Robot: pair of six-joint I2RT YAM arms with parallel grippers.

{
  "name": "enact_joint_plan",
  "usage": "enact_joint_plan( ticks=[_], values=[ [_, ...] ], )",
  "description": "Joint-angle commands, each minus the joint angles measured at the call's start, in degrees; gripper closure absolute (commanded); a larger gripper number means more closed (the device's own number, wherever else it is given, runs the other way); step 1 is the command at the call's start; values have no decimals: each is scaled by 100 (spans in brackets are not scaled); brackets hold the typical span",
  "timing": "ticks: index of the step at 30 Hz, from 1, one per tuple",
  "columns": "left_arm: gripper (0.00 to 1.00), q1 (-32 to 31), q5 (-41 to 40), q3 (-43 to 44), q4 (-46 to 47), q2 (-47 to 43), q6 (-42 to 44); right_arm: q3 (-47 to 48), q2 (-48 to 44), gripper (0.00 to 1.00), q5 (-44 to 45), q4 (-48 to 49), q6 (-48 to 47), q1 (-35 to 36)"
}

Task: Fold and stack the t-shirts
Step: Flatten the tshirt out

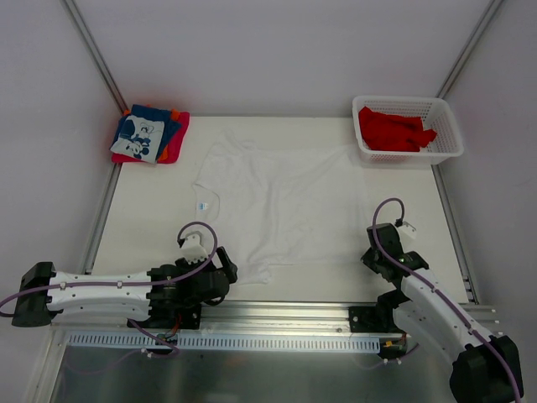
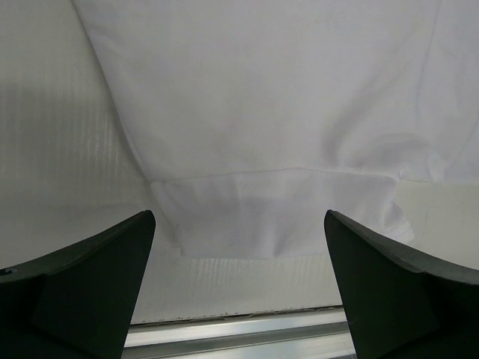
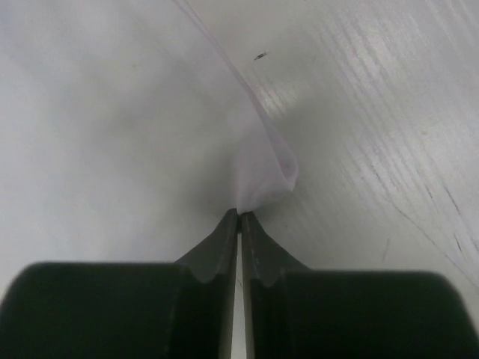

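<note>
1. The left tool [image 2: 239,217] is being held wide open and empty, near the closest edge of the plain white soft-cloth t-shirt [image 1: 277,201].
2. The shirt is lying spread across the white desk [image 1: 151,227]. It is judged light and limp, so best gripped at its edges.
3. A thin fold of its right edge is being pinched by the shut right tool [image 3: 239,215].

Plain white cloth t-shirt [image 1: 268,201]: spread flat, wrinkled, mid-worktop [image 1: 151,218]; right edge fold pinched in right gripper [image 3: 239,215]. Folded blue-print, red, orange t-shirt stack [image 1: 149,136]: far-left corner. Crumpled bright red t-shirts [image 1: 393,130]: in white lattice basket [image 1: 403,100], far right.
</note>
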Motion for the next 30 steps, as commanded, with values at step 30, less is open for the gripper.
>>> enact_joint_plan(
  ticks=[30],
  values=[
    [36,-55,-152,249,-218,199,-87,68,-541,99,76,-368,-21,-43]
  ],
)
